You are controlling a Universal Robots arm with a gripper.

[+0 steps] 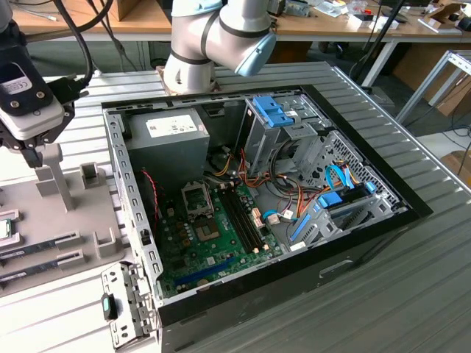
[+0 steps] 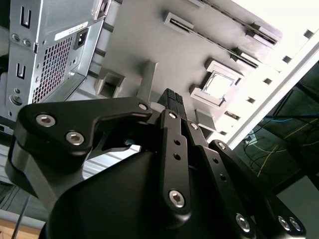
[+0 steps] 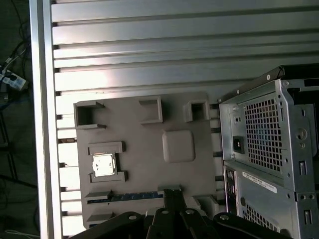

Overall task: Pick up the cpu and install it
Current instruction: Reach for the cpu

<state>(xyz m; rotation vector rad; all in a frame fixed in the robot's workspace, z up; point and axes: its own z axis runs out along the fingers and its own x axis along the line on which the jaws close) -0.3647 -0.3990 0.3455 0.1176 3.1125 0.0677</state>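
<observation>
The cpu (image 1: pixel 4 229), a small square chip with a silvery top, lies in a raised frame on the grey fixture plate (image 1: pixel 66 220) at the exterior view's left edge. Both wrist views show the cpu (image 3: pixel 103 165) (image 2: pixel 220 84) sitting flat in that frame. My gripper (image 1: pixel 33 157) hangs above the plate, beside a grey post and apart from the chip. Its black fingers (image 2: pixel 172 97) are pressed together with nothing between them, and the gripper (image 3: pixel 172 192) is shut. The motherboard's metal-framed socket (image 1: pixel 199 203) lies inside the open computer case (image 1: pixel 132 220).
Memory strips (image 1: pixel 37 248) lie in slots on the fixture plate near the chip. Grey blocks and a post (image 1: pixel 59 180) rise from the plate. A grey power supply box (image 1: pixel 168 140), drive cages (image 1: pixel 283 125) and cables fill the case. The case's rear wall (image 3: pixel 269 149) stands close to the plate.
</observation>
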